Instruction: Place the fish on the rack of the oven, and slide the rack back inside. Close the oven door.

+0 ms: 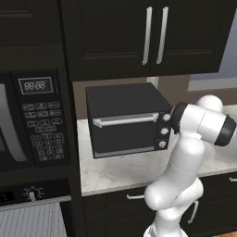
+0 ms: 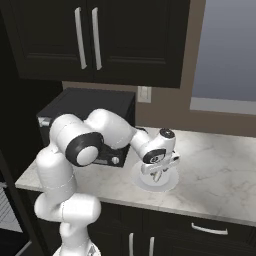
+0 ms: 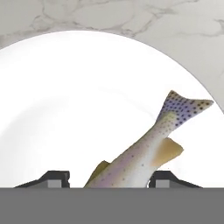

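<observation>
The fish (image 3: 144,157) was straddled on the white plate (image 3: 65,109) by the tool (image 3: 107,180); its grip could not be told.

The toaster oven (image 2: 90,117) stands just left of the plate (image 2: 170,184); counter (image 2: 220,165) rightward lies open.

A pale marble counter (image 2: 215,165) runs beneath dark wall cabinets in a simulated kitchen. A black countertop box oven (image 1: 127,118) with a silver bar handle and three knobs sits on it at the left base view's centre. In the right base view a white plate (image 2: 159,183) rests on the stone near the front edge, at five o'clock from that oven. The plate carries a speckled fish (image 3: 148,148), its tail pointing to two o'clock in the hand view.
</observation>
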{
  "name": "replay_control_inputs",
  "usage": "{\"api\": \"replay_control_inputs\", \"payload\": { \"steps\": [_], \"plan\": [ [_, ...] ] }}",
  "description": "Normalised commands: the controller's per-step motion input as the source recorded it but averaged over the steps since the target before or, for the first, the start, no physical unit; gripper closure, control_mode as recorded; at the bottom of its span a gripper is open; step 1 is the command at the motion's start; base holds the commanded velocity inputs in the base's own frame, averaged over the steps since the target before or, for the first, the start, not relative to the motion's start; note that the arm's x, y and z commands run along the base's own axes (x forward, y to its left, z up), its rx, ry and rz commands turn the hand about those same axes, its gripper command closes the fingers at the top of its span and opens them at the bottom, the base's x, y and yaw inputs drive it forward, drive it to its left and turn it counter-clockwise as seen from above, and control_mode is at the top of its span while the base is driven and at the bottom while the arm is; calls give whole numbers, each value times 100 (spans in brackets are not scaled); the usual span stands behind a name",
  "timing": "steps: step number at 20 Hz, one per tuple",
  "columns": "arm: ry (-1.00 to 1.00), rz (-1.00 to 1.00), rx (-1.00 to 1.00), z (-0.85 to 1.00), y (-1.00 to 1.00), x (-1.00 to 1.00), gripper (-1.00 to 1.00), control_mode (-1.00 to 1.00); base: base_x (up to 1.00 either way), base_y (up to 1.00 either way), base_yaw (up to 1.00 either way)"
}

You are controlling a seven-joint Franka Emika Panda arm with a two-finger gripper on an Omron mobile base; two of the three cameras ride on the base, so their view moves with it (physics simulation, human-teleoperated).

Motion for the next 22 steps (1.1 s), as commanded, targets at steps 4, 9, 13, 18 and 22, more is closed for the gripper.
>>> {"api": "replay_control_inputs", "payload": {
  "steps": [4,9,13,18,22],
  "plan": [
    [0,2,0,0,12,0,100,-100,0,0,0],
    [-4,9,0,62,2,-25,100,-100,0,0,0],
    [-20,13,-4,78,28,-46,100,-100,0,0,0],
    [-22,10,-9,9,77,-36,100,-100,0,0,0],
    [-18,12,-12,0,89,-42,100,-100,0,0,0]
  ]
}}
